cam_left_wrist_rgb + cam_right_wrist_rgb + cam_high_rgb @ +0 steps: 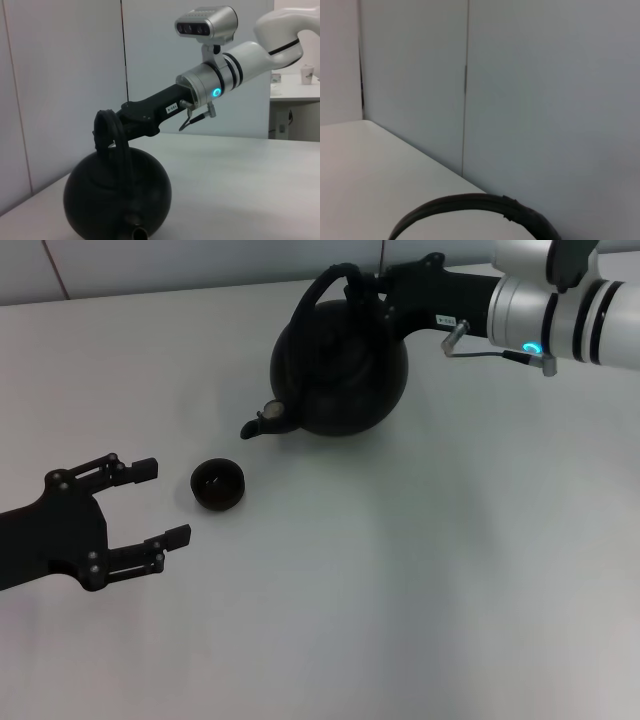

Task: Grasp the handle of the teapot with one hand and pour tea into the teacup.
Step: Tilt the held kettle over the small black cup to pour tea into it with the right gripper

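Two claws in view. Right claw is at the top of the handle of the teapot, reaching in from the far right; in the left wrist view it meets the hoop near its crown. Cannot tell whether its fingers are closed on the hoop or only beside it. The high placement looks chosen so the pot can swing under the hoop when tipped.

Teapot is above the desk, toward the back, with its spout aimed forward-left at the teacup, which stands near but apart. Pot appears upright; no pour started.

Left claw hovers just left of the cup, fingers spread wide, not touching, probably placed to steady it.

Judgement: carrying stage, pour next.
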`<act>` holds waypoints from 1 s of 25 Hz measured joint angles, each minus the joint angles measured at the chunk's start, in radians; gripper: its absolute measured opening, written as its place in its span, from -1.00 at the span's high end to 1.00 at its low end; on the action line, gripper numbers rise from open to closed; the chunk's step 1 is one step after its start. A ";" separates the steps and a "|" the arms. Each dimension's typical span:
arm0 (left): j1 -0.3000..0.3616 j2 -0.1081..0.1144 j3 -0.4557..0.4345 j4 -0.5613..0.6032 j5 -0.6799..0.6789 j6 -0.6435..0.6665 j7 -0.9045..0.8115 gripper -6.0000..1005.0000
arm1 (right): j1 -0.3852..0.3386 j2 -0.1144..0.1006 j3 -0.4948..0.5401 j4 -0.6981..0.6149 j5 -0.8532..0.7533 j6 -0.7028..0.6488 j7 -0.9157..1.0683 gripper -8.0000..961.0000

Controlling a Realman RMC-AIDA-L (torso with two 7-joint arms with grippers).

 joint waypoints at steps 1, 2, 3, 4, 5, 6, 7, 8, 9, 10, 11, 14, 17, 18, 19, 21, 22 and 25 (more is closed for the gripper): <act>0.000 0.000 0.000 0.000 0.002 0.000 0.000 -0.59 | 0.006 0.000 -0.008 -0.001 0.000 0.005 0.000 0.71; 0.000 0.000 0.000 0.001 0.006 0.000 0.001 -0.59 | 0.006 0.000 -0.008 -0.001 0.000 0.005 0.000 0.71; 0.000 0.000 0.000 0.001 0.011 0.000 0.001 -0.59 | 0.009 0.000 -0.012 -0.002 0.001 0.007 0.000 0.71; -0.001 0.000 0.000 0.002 0.014 0.000 0.001 -0.59 | 0.014 0.001 -0.019 -0.003 0.001 0.009 0.000 0.71; -0.002 0.000 0.000 0.002 0.018 0.000 0.001 -0.59 | 0.014 0.001 -0.019 -0.003 0.001 0.009 0.000 0.71; -0.003 0.000 0.000 0.002 0.021 0.000 0.002 -0.59 | 0.017 0.001 -0.022 -0.003 0.001 0.010 -0.001 0.71; -0.003 0.000 0.000 0.002 0.021 0.000 0.002 -0.59 | 0.019 0.002 -0.025 -0.003 0.001 0.010 -0.001 0.71; -0.004 0.000 0.000 0.002 0.021 0.000 0.002 -0.59 | 0.022 0.002 -0.029 -0.003 0.001 0.010 -0.001 0.71; -0.004 0.000 0.000 0.002 0.021 0.000 0.002 -0.59 | 0.025 0.002 -0.032 -0.003 0.001 0.010 -0.001 0.71; -0.004 0.000 0.000 0.002 0.021 0.000 0.002 -0.59 | 0.028 0.002 -0.036 -0.003 0.001 0.010 -0.001 0.71; -0.004 0.000 0.000 0.002 0.022 0.000 0.002 -0.59 | 0.034 0.003 -0.042 -0.003 0.001 0.010 -0.001 0.71; -0.001 0.000 0.000 0.006 0.022 0.000 0.002 -0.59 | 0.041 0.003 -0.057 -0.003 0.001 0.011 -0.001 0.71; 0.000 0.000 0.000 0.007 0.022 0.000 0.002 -0.59 | 0.045 0.003 -0.071 -0.005 0.001 0.016 -0.001 0.71; 0.000 0.000 0.000 0.007 0.022 0.000 0.002 -0.59 | 0.046 0.003 -0.079 -0.007 0.001 0.022 -0.001 0.71; 0.000 0.000 0.000 0.007 0.022 0.000 0.002 -0.59 | 0.047 0.003 -0.087 -0.008 0.001 0.029 -0.001 0.71; 0.000 0.000 0.000 0.008 0.022 0.000 0.002 -0.59 | 0.050 0.003 -0.107 -0.009 0.001 0.044 -0.001 0.71; 0.000 0.000 0.000 0.008 0.022 0.000 0.002 -0.59 | 0.052 0.003 -0.114 -0.009 0.001 0.050 -0.001 0.71; 0.000 0.000 0.000 0.008 0.022 0.000 0.002 -0.59 | 0.057 0.003 -0.124 -0.010 0.001 0.055 -0.001 0.71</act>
